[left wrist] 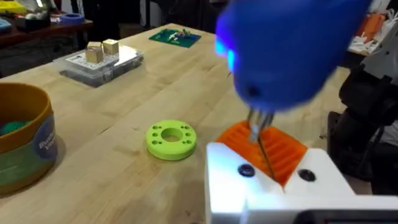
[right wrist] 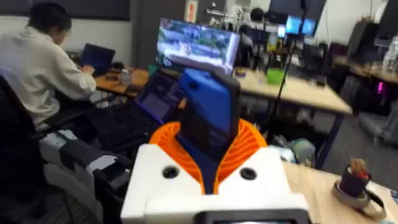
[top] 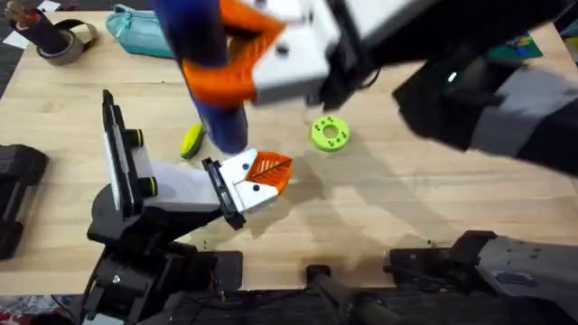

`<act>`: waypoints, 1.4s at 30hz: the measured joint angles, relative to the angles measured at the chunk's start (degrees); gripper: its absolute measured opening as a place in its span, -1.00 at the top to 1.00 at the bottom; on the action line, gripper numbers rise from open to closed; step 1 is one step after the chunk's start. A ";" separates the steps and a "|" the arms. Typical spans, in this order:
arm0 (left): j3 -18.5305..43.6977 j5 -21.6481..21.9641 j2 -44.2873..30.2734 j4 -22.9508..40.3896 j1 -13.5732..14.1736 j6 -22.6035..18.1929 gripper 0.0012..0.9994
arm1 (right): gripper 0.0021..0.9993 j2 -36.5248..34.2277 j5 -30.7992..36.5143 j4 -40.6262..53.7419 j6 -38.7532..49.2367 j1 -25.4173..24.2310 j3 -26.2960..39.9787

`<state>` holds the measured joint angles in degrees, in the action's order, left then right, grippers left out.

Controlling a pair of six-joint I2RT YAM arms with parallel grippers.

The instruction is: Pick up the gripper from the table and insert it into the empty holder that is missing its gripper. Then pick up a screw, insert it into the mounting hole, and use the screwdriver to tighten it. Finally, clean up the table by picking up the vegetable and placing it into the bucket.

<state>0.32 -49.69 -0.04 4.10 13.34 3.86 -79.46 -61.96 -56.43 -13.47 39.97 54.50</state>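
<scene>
Close under the overhead camera, the screwdriver [top: 212, 63] is held clamped upright in the right gripper [top: 248, 59], its tip lowered at the left gripper [left wrist: 264, 158], whose closure cannot be told; the tip should be kept vertical and seated before driving.

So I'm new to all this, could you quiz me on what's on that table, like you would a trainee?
1. True or false: the right gripper is shut on the screwdriver.
2. What colour is the disc with holes? A red, B bright green, C white.
3. Fill in: the vegetable lies on the ____.

Key: 1 true; 2 B; 3 table.
</scene>
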 joint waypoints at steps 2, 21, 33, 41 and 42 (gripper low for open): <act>0.00 -0.01 0.00 0.00 0.00 0.00 0.97 | 0.88 -0.03 -0.36 3.60 -1.13 -0.91 3.82; 0.00 -0.02 0.00 0.00 0.00 0.00 0.97 | 0.89 -1.45 8.74 73.91 26.36 -15.50 26.56; 0.00 -0.02 -0.01 0.00 0.00 0.00 0.97 | 0.89 -1.43 40.66 100.45 43.51 -22.50 32.04; 0.00 -0.01 0.01 0.00 0.00 0.00 0.97 | 0.89 -6.94 58.35 103.68 52.78 -23.97 32.12; 0.00 -0.01 0.00 0.00 0.00 0.00 0.97 | 0.89 -8.65 59.30 103.60 53.62 -24.56 32.13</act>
<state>0.32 -49.70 -0.04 4.10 13.34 3.86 -88.11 -2.66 47.17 40.15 15.41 86.63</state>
